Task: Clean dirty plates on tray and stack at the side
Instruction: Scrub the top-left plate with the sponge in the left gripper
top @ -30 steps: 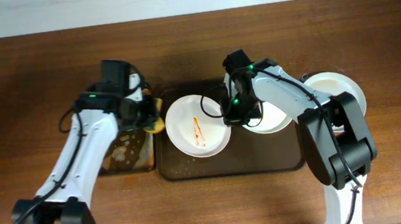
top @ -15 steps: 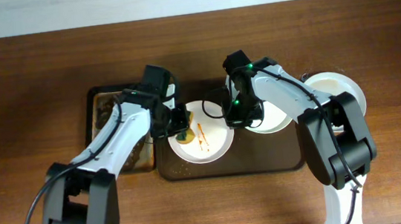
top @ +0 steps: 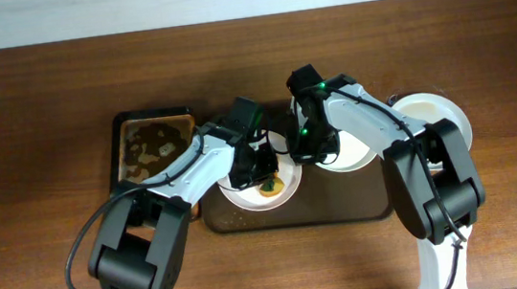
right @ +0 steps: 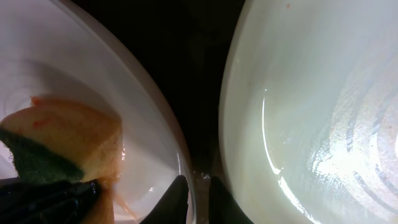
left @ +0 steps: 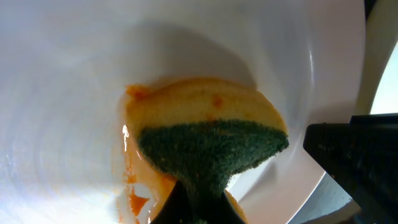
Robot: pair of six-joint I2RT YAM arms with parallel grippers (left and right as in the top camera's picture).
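Pressing a green-and-yellow sponge [left: 211,143] onto the smeared plate [left: 62,74], the left gripper [top: 264,176] is clamped on the sponge. The right gripper [right: 198,186] is slightly open around that plate's right rim. This plate sits at the left of the brown tray [top: 343,211]. A second plate [right: 311,93] lies just right of it, and a third plate [top: 443,111] rests on the table farther right.

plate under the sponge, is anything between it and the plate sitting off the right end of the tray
Yes. The second plate on the tray lies directly between the smeared plate and the side plate. Getting there would probably mean lifting the smeared plate over it rather than sliding it.
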